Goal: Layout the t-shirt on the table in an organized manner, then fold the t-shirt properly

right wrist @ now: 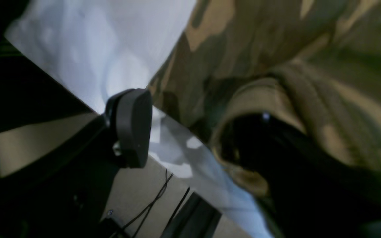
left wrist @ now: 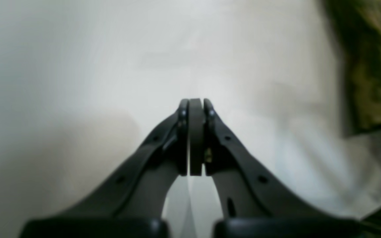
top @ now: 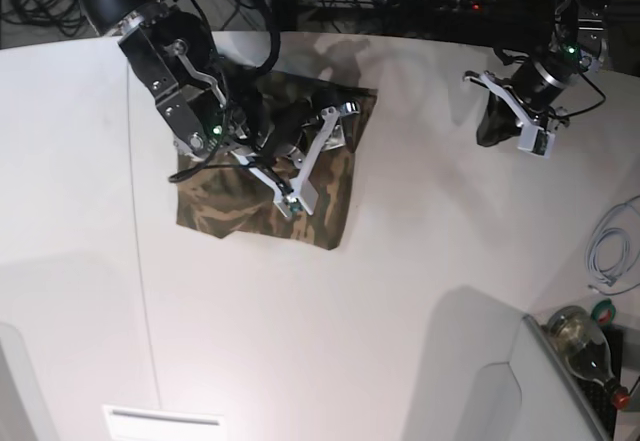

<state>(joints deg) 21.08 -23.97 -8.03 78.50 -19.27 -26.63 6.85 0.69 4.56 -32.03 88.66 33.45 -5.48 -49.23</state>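
On the robot's right side of the table (top: 400,291), the t-shirt (top: 320,206) lies bunched flat beneath the right gripper (top: 310,156), whose jaws stand apart, one finger (right wrist: 132,127) bare and the other buried under a cloth fold. The left gripper (left wrist: 196,135) is pressed closed, empty, well apart from the shirt.

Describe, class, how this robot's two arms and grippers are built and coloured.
Both arms are black with looping black cables and a small green light near each wrist. The right gripper and left gripper have white outer brackets. Close up, the left gripper's fingers are black, curved, hole-dotted, with flat pads.
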